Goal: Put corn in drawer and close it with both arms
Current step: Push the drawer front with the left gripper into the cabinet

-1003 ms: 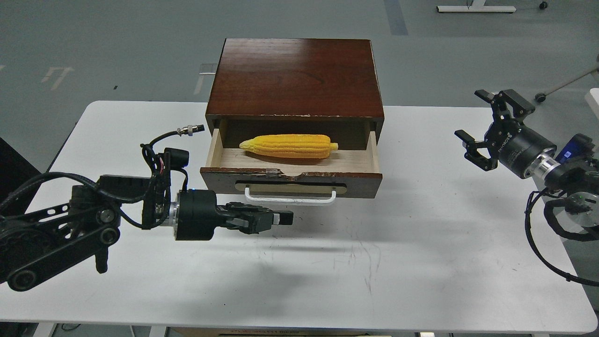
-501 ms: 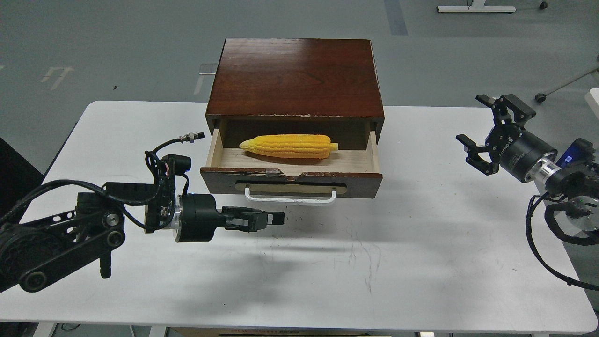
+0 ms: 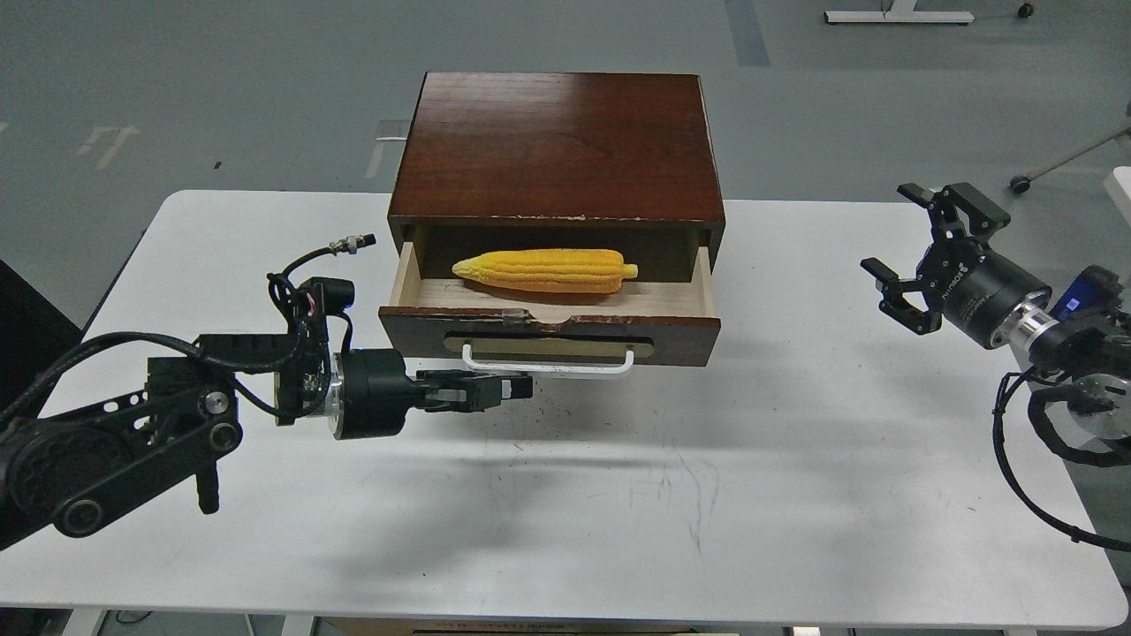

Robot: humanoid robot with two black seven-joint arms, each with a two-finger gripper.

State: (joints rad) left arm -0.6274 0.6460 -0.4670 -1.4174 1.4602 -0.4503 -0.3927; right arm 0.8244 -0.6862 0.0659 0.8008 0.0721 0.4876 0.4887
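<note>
Lying lengthwise in the open drawer (image 3: pixel 550 332) is the corn (image 3: pixel 545 270), a bumpy yellow cob that tapers toward its left end, resting on the pale wood floor close to the back. The drawer front is dark brown with a chipped, ragged top edge, a tan oval plate and a white bar handle (image 3: pixel 548 362). It sits in a glossy reddish-brown wooden box (image 3: pixel 557 146) on a scuffed white table (image 3: pixel 618 495).

The left gripper (image 3: pixel 517 389) is black and lies flat, pointing sideways, fingers pressed together, tip just under the handle's left part, maybe touching, can't really tell. So the corn is up and behind those jaws, with the drawer front between them.

The right gripper (image 3: pixel 901 252) hangs well off to the right of the box, clawed fingers spread wide, nothing in them. Loose black cables (image 3: pixel 1025 459) dangle by that arm.
</note>
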